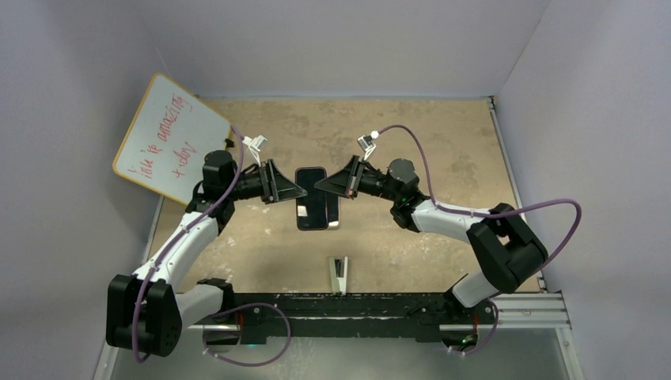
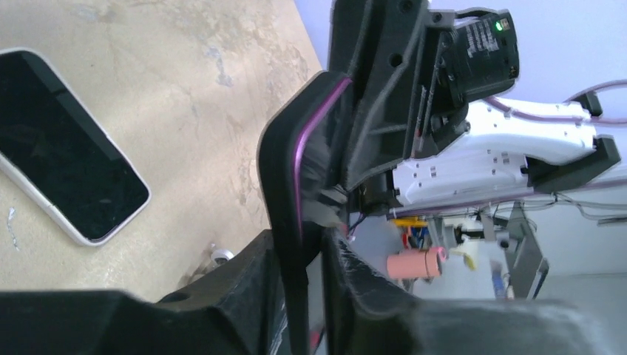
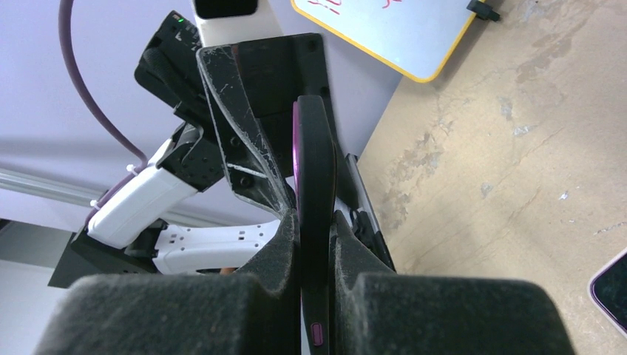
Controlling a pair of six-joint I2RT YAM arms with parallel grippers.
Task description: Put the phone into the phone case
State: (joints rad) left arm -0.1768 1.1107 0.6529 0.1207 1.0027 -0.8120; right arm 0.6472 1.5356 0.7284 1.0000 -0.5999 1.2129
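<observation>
The phone case [image 1: 312, 190] is black with a purple rim. It is held above the table between my two grippers, which face each other. My left gripper [image 1: 297, 192] is closing on its left edge, and my right gripper [image 1: 323, 186] is shut on its right edge. In the left wrist view the case [image 2: 290, 185] stands edge-on between my fingers [image 2: 244, 288]. In the right wrist view the case [image 3: 314, 170] is pinched between both pads [image 3: 277, 255]. The phone [image 1: 333, 215], with a dark screen and a white rim, lies flat on the table under the case. It also shows in the left wrist view [image 2: 63, 144].
A whiteboard [image 1: 170, 138] with red writing leans against the left wall. A small white and black object [image 1: 339, 274] lies near the table's front edge. Walls close in the table on the left, back and right.
</observation>
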